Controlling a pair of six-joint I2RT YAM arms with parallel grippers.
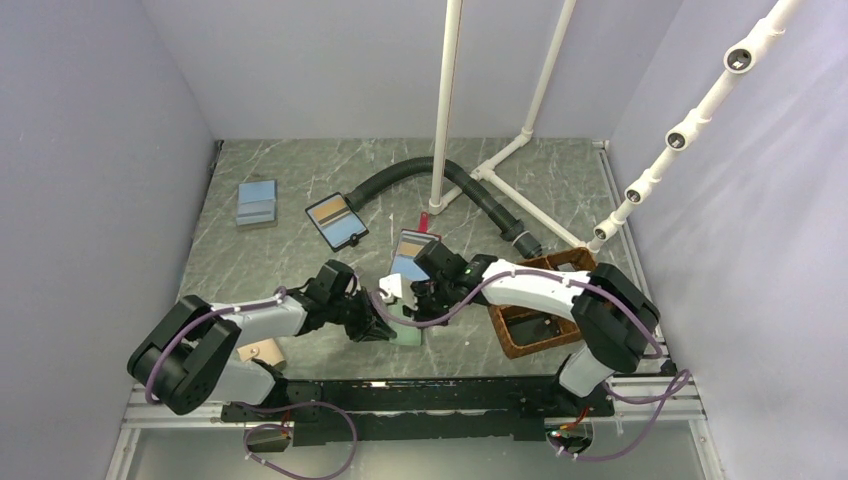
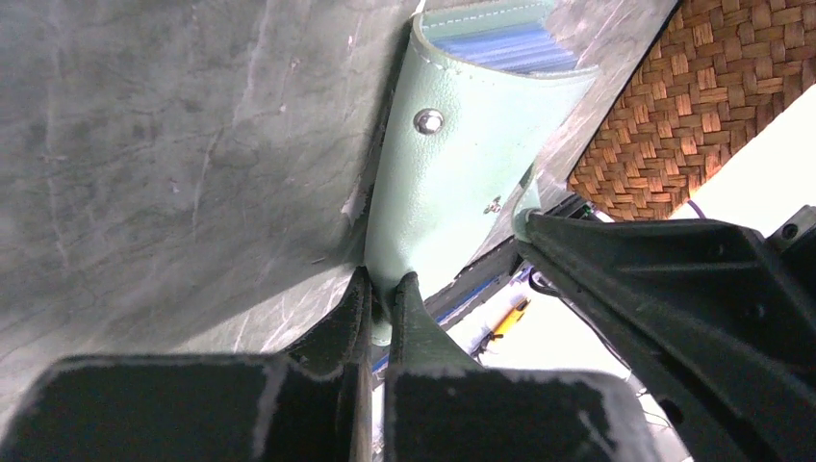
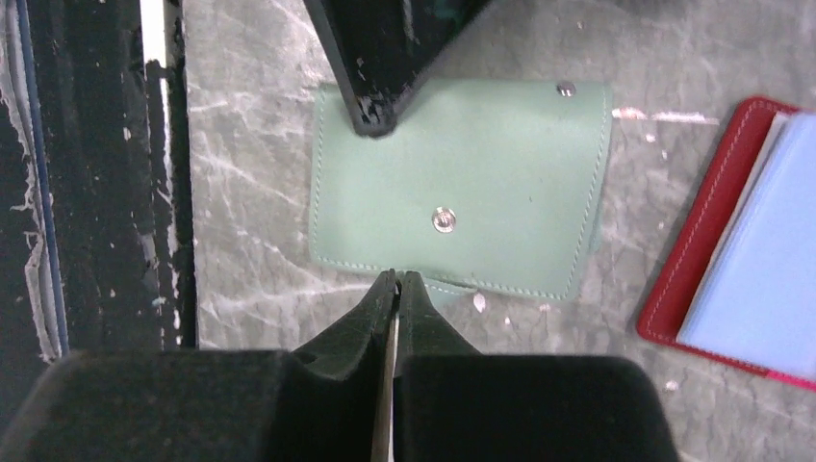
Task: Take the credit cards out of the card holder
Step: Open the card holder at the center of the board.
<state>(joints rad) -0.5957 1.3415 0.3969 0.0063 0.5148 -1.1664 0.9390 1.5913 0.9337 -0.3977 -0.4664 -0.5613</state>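
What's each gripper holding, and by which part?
The left gripper pinches the card holder by one edge; the right gripper is shut at the opposite edge, grip there unclear.

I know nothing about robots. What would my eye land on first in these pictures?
Most striking is the flat teal-green stitched card holder, low in the middle of the overhead view: the left gripper pinches one edge, while the right gripper is shut at the facing edge. Just beside it lies a red-edged holder with a pale blue face, and a brown woven basket sits to the right.
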